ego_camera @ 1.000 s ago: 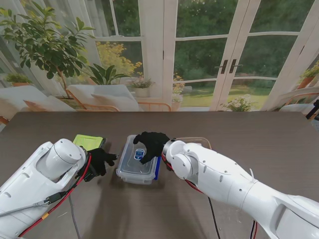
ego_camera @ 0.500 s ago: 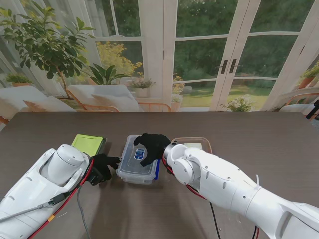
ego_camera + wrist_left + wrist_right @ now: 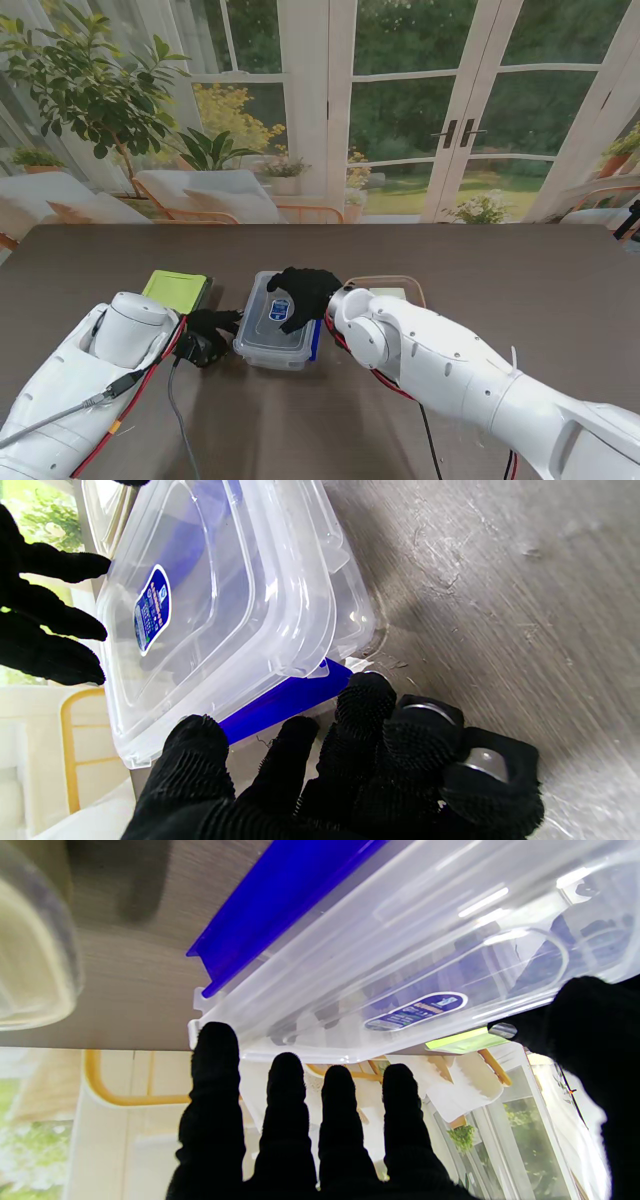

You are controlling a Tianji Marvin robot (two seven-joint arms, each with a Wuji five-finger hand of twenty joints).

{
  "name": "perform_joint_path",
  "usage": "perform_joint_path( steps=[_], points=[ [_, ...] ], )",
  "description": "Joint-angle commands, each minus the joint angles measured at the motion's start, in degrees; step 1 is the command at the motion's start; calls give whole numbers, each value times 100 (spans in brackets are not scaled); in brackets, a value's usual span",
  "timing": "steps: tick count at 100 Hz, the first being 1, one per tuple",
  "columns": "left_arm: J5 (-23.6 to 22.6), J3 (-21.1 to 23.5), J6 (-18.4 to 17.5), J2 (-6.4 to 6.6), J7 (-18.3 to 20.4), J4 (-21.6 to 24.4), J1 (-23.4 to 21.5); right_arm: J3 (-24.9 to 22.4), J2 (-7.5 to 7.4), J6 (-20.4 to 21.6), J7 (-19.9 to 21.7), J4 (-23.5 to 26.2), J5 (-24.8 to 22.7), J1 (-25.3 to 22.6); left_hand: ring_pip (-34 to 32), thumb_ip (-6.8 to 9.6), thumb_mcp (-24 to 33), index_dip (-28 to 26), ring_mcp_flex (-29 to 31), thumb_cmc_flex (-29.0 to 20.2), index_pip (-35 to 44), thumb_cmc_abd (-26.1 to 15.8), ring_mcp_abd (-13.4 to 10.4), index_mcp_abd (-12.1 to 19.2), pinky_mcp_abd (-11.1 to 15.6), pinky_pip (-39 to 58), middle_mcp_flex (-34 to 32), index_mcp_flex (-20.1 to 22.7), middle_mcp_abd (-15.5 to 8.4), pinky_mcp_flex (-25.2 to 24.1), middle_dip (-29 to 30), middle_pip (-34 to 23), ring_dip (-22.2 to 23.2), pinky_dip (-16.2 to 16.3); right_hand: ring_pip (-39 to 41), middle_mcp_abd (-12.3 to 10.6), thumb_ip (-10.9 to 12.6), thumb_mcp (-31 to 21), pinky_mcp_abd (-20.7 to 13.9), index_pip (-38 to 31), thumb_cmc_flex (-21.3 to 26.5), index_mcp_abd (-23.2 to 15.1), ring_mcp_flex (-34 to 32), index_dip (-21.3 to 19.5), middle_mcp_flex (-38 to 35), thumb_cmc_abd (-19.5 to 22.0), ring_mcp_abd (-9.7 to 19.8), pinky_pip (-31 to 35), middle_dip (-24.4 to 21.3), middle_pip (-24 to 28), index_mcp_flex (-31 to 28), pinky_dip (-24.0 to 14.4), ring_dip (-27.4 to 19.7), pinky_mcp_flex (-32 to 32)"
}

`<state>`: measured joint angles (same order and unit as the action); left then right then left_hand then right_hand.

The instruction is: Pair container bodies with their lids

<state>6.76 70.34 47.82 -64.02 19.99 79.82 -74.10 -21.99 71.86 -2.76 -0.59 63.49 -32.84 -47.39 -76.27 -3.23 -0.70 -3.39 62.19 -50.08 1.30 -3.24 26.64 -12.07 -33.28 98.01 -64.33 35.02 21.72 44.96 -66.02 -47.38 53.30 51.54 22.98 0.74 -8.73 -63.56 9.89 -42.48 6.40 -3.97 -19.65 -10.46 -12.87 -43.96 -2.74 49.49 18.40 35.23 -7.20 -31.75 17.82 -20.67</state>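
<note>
Left hand (image 3: pixel 208 331) edged closer, fingers spread against the container (image 3: pixel 275 335); right hand (image 3: pixel 303 290) flat on its lid, long axis running away from me.

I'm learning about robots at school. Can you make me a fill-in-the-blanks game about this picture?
1. The right hand rests on top of the clear container's ____.
2. The clip on the clear container is coloured ____.
3. The flat lid lying to the left of the clear container is coloured ____.
4. Both hands wear gloves coloured ____.

Missing words: lid; blue; green; black
</note>
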Motion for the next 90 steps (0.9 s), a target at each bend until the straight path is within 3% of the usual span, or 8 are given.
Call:
perform_joint_path(
  steps=[1, 10, 28, 43, 67, 90],
  points=[
    [118, 56, 58, -70, 72, -29, -6, 41, 41, 38, 121, 29, 2, -64, -445, 118, -64, -72, 105, 137, 98, -85, 46, 125, 303, 264, 71, 251, 51, 146, -141, -212, 106, 76, 40, -95, -116, -5, -760, 6, 11, -119, -64, -17, 84, -130, -39, -708, 49, 20, 195, 383, 74, 2250],
    [176, 78, 138, -88, 40, -50, 5, 34, 26, 25, 151, 64, 2, -71, -454, 116, -80, -116, 81, 186, 199, -103, 15, 105, 328, 266, 112, 439, 31, 136, -157, -220, 100, 71, 43, -96, -114, 0, -759, 6, 14, -121, -70, -18, 83, -124, -25, -710, 50, 21, 187, 384, 75, 2251],
    [259, 78, 277, -63, 156, -133, 64, 25, 1, 10, 198, 109, -1, -81, -444, 125, -78, -262, -183, 315, 428, -175, -148, 260, 623, 217, 437, 520, -28, -92, -222, -203, 115, 44, 44, -96, -111, 3, -758, 11, 24, -131, -66, -19, 83, -128, -17, -711, 49, 19, 181, 386, 75, 2253],
    [304, 188, 262, -118, 6, -93, -2, 28, -13, 4, 236, 127, -1, -76, -451, 127, -65, -330, -225, 283, 555, -172, -171, 297, 658, 205, 507, 634, -46, -127, -254, -258, 129, 59, 47, -93, -110, 5, -759, 13, 23, -131, -69, -20, 87, -115, -12, -712, 49, 18, 181, 386, 76, 2253],
    [261, 480, 277, -128, -153, 233, -232, 42, -19, 12, 279, 132, 18, -72, -403, 125, -70, -364, -345, 233, 600, -141, -34, 258, 642, 113, 571, 662, 29, -300, -242, -235, 160, 129, 47, -104, -108, 14, -761, 14, 30, -133, -71, -23, 77, -116, 2, -717, 49, 16, 177, 388, 75, 2258],
    [284, 643, 320, -129, -200, 406, -351, 79, 7, 42, 273, 93, 45, -59, -88, 119, -73, -381, -633, 193, 608, -125, 235, 224, 486, -246, 753, 695, 213, -659, -7, 181, 224, 427, 47, -103, -106, 21, -766, 17, 32, -135, -75, -25, 76, -101, 1, -719, 50, 15, 174, 390, 75, 2257]
  ],
)
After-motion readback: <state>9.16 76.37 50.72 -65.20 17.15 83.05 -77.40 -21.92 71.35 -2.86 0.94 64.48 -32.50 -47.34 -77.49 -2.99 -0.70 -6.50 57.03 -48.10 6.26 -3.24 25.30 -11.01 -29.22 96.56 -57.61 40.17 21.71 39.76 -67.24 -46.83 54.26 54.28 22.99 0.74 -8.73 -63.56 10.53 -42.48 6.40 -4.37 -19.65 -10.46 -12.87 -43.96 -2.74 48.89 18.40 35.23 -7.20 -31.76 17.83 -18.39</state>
